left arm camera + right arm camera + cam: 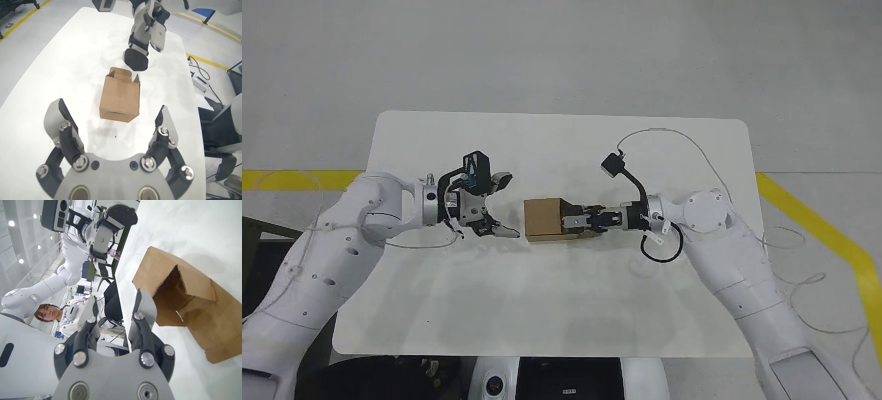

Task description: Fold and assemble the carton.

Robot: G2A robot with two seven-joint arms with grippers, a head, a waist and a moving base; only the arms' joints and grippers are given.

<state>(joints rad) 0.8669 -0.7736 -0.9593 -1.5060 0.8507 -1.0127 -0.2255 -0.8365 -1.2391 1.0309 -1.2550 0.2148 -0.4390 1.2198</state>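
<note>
left tool spread wide, carton between it and parted right tool

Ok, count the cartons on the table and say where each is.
1. The carton lies near the middle of the table, between the left end effector and the right end effector.

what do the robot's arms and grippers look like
The left arm and right arm have glossy white rounded shells. The left gripper and right gripper have grey metal palms, black linkages, silver screws, black ribbed pads. A black cable loops at the right wrist.
</note>
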